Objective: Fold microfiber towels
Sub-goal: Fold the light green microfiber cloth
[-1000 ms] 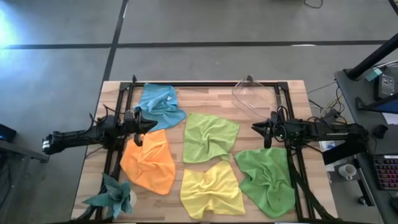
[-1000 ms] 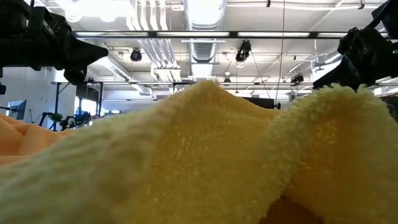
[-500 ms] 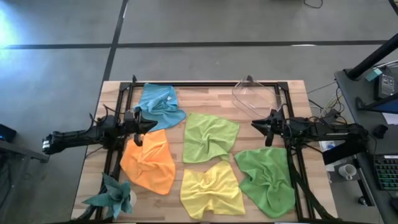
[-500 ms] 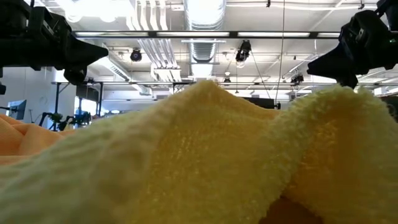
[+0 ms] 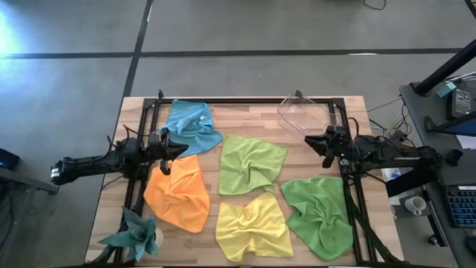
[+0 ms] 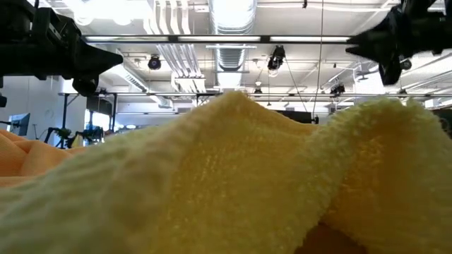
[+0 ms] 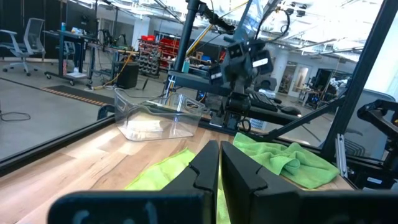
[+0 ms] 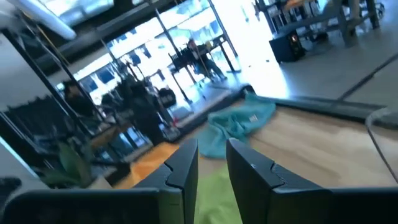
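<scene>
Five unfolded towels lay on the desk; neither arm held one.

Nearest lay the yellow towel (image 5: 253, 226), flanked by the orange towel (image 5: 177, 192) and darker green towel (image 5: 320, 212); beyond, the lime green towel (image 5: 251, 163), then the blue towel (image 5: 192, 126). The left gripper (image 5: 181, 148), jaws closed and empty, was poised at the orange towel's far edge. The right gripper (image 5: 309, 139), jaws slightly parted, was held right of the lime towel.

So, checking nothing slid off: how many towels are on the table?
5: blue towel far left, orange towel below it, lime towel center, yellow towel near-center, dark green towel near right.
</scene>
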Tool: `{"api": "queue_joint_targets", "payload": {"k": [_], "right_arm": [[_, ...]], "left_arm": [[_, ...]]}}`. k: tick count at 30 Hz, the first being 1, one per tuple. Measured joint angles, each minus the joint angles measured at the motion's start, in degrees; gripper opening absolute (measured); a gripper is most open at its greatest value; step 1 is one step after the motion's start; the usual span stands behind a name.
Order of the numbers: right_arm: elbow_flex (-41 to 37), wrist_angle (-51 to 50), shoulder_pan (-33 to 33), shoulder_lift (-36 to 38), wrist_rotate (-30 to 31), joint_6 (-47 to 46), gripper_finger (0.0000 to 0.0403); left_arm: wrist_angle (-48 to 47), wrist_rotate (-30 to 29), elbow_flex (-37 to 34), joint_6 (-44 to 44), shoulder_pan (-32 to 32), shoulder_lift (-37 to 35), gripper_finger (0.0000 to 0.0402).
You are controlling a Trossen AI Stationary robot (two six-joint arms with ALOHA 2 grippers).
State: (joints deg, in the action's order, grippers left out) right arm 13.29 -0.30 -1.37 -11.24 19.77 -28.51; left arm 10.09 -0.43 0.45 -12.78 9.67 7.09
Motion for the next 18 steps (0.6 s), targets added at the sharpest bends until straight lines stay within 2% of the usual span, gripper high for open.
{"api": "queue_joint_targets", "payload": {"k": [6,15,18], "right_arm": [[8.73,-3.13,0.00,-8.09,0.25,1.05,0.0082],[24.48,-25.88,0.00,-20.25,-0.37,2.58,0.0082],[28.56,-31.06,0.00,-22.93,-2.70,3.23,0.0082]], "left_arm": [[0.03,0.00,0.02,-0.07,0.00,0.00,0.0002],[0.28,0.00,0.01,-0.35,0.00,0.02,0.0002],[0.28,0.00,0.00,-0.35,0.00,0.00,0.0002]]}}
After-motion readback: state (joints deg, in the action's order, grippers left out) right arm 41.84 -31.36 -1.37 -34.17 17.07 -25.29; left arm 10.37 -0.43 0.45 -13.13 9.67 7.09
